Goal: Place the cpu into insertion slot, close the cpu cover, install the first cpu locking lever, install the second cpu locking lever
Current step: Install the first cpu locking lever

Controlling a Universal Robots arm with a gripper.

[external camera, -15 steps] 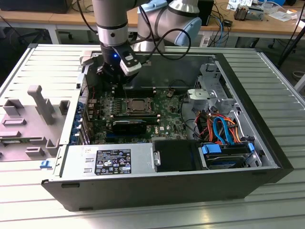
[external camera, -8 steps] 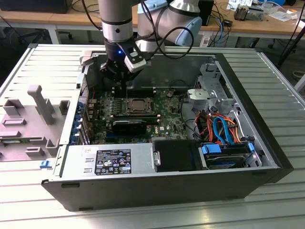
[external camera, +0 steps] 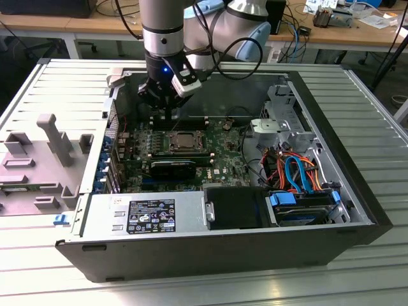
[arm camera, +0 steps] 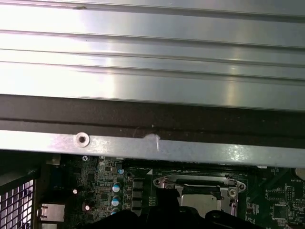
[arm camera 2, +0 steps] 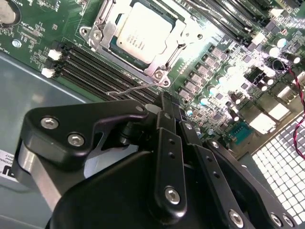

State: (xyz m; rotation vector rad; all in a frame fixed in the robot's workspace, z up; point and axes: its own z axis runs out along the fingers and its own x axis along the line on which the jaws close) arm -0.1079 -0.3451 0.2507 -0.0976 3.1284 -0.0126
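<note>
Silver-grey metal marks the cpu (external camera: 185, 141), which lies flat in the insertion slot (external camera: 160, 148) near the middle of the green motherboard (external camera: 223, 167) inside the open computer case (external camera: 357, 191). Going from the exterior view's left: a grey plastic fixture (external camera: 54, 150) sits on the ribbed aluminium table (external camera: 64, 83) outside the case; then comes the case wall, then the socket, then a bundle of orange and blue cables (external camera: 294, 169) by the drive bay on the exterior view's right. A grey power supply box (external camera: 143, 215) lies along the near edge of the case.

The gripper (external camera: 167, 113) hangs from the arm just behind the socket, at its far edge, low over the board. In the second wrist view its black fingers (arm camera 2: 167, 119) stand drawn close together, narrow, pinching or touching a thin wire locking lever (arm camera 2: 136, 87) that runs beside the socket's corner; I cannot tell whether the wire is truly clamped. The cpu cover (arm camera 2: 102, 21) lies down around the chip (arm camera 2: 140, 31), its frame flat on the socket rim. Long black memory slots (arm camera 2: 95, 67) run between the socket and the fingers. In the first wrist view the covered socket (arm camera: 200, 188) shows below the case's metal edge (arm camera: 143, 145).
</note>
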